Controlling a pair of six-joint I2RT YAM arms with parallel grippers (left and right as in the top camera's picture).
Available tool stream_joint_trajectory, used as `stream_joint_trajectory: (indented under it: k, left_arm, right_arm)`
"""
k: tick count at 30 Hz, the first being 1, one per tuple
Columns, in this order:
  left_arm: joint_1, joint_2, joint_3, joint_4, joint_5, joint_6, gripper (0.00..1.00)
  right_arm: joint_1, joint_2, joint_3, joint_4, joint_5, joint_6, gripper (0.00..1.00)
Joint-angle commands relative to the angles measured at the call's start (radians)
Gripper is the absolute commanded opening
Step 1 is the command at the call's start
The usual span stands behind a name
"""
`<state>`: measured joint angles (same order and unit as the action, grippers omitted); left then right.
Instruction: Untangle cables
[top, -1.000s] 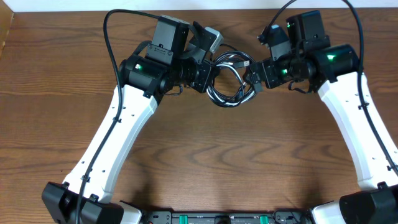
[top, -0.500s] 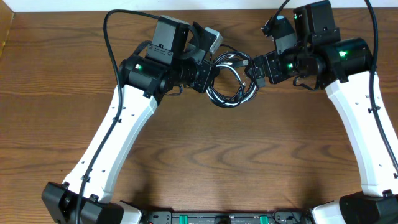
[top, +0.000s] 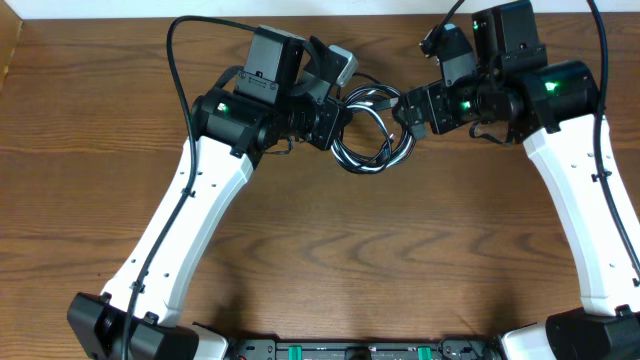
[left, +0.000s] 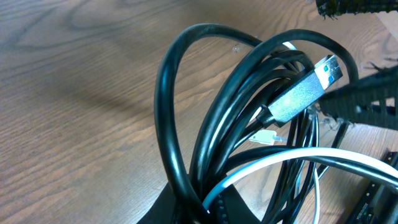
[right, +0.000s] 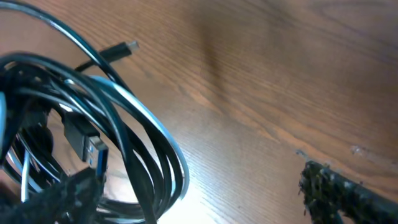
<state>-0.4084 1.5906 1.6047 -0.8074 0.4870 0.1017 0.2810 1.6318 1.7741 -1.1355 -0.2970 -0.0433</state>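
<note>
Seen from overhead, the thin black and white cables (top: 368, 132) form one tangled loop held above the brown wooden table (top: 330, 260). They hang toward 12 o'clock over the table, close to its far edge, where a pale strip shows beyond the wood. The black left gripper (top: 335, 125) meets the loop at its 9 o'clock side with its jaws pinched tight on the strands. In the left wrist view the black cords and one white cord (left: 311, 158) fan up out of that grip. A silver-grey flat plug with a blue insert (left: 306, 93) lies across the top of them. The black right gripper (top: 405, 110) sits at the loop's 2 o'clock side, spread wide and clamped on nothing. In the right wrist view one rough black fingertip (right: 339, 186) stands over bare wood well clear of the cords. The other is right at the coil, and contact cannot be told. A loose black cord with a small plug end (right: 127, 46) reaches out toward 12 o'clock in that view. From the loop toward 6 o'clock lies a broad stretch of open wood, bounded at 8 o'clock by the white left arm (top: 190, 220) and at 4 o'clock by the white right arm (top: 580, 210).
</note>
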Motion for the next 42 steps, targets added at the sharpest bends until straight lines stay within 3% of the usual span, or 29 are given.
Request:
stream_joint_trajectory:
  k: [1, 3, 8, 16, 22, 24, 26, 29, 34, 38, 42]
  left_arm:
    - [0.004, -0.018, 0.019, 0.0, -0.002, -0.006, 0.11]
    - [0.004, -0.018, 0.019, 0.0, -0.001, -0.006, 0.11]
    - [0.003, -0.018, 0.019, 0.0, -0.001, -0.006, 0.11]
    - [0.003, -0.018, 0.019, -0.003, 0.004, -0.006, 0.11]
    - [0.003, -0.018, 0.019, -0.006, 0.037, -0.005, 0.11]
    - [0.003, -0.018, 0.019, -0.006, 0.037, -0.005, 0.11]
    - [0.003, -0.018, 0.019, -0.006, 0.037, -0.005, 0.11]
    - [0.003, -0.018, 0.019, -0.006, 0.037, -0.005, 0.11]
    - [0.003, -0.018, 0.019, -0.006, 0.036, -0.005, 0.13]
    - [0.003, -0.018, 0.019, -0.007, 0.021, -0.005, 0.13]
    - [0.003, -0.018, 0.019, -0.031, -0.085, 0.0, 0.15]
  right_arm:
    - [0.002, -0.005, 0.019, -0.018, -0.013, 0.005, 0.97]
    - [0.005, -0.005, 0.019, -0.034, -0.013, 0.005, 0.98]
    - [0.014, -0.005, 0.019, -0.046, -0.012, 0.001, 0.77]
    - [0.056, -0.003, 0.017, -0.043, -0.016, 0.002, 0.8]
    - [0.092, 0.005, 0.013, -0.02, -0.016, 0.002, 0.71]
    - [0.093, 0.012, 0.011, -0.02, -0.016, 0.003, 0.64]
    - [0.093, 0.022, 0.011, -0.021, -0.016, 0.006, 0.48]
    - [0.093, 0.03, 0.011, -0.021, -0.016, 0.014, 0.01]
    - [0.093, 0.03, 0.011, -0.027, 0.038, 0.027, 0.01]
    - [0.093, 0.027, 0.012, -0.031, 0.27, 0.177, 0.01]
    - [0.083, 0.006, 0.012, -0.043, 0.483, 0.253, 0.01]
